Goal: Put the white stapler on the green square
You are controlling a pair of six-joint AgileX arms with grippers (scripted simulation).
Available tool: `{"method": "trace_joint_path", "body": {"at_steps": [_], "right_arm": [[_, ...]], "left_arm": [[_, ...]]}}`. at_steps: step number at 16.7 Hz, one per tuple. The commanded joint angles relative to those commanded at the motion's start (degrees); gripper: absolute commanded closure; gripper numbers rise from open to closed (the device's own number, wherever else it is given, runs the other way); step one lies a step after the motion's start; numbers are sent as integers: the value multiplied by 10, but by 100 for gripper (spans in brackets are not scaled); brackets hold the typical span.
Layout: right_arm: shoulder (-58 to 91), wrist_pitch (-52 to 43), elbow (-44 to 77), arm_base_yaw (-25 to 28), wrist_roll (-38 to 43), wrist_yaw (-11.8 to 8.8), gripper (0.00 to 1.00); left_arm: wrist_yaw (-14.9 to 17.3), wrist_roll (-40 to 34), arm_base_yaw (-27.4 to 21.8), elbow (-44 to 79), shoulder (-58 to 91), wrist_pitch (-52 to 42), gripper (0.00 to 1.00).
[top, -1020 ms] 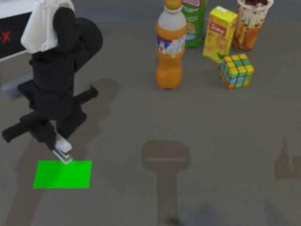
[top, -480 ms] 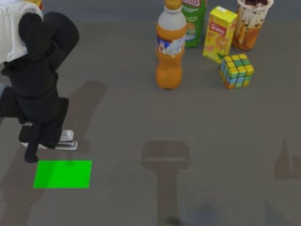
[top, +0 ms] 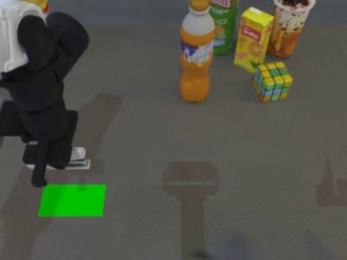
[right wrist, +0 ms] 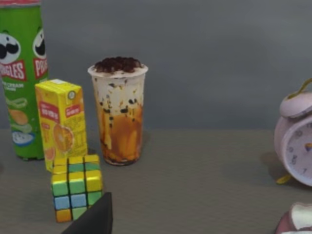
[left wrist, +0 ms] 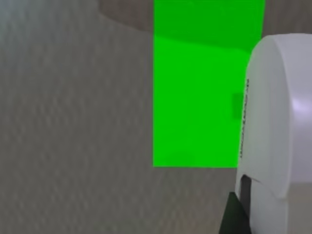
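At the tabletop's left, our left gripper point(top: 51, 162) is clamped on the white stapler point(top: 77, 158), which sits just at twelve o'clock of the green square point(top: 72, 200), not yet over it. We judge the stapler light, rigid and smooth-shelled, so a squeeze across its narrow middle should hold it level; a grip near one end could let it tip. Toward one o'clock, the green can point(right wrist: 21, 83) reads "Pringles" and "Cream". Our right gripper shows only as a dark tip; we cannot tell its state.

White stapler point(top: 79, 157) just behind green square point(top: 72, 200) (apart).
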Motion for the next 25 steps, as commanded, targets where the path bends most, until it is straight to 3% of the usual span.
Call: {"method": "trace_joint_path", "body": {"at_steps": [10, 15, 25], "right_arm": [[0, 0, 0, 0, 0, 0, 0], [0, 0, 0, 0, 0, 0, 0], [0, 0, 0, 0, 0, 0, 0]], "left_arm": [[1, 10, 13, -142, 68, 215, 100], [1, 11, 14, -154, 73, 230, 100], [1, 11, 14, -154, 73, 230, 25]]}}
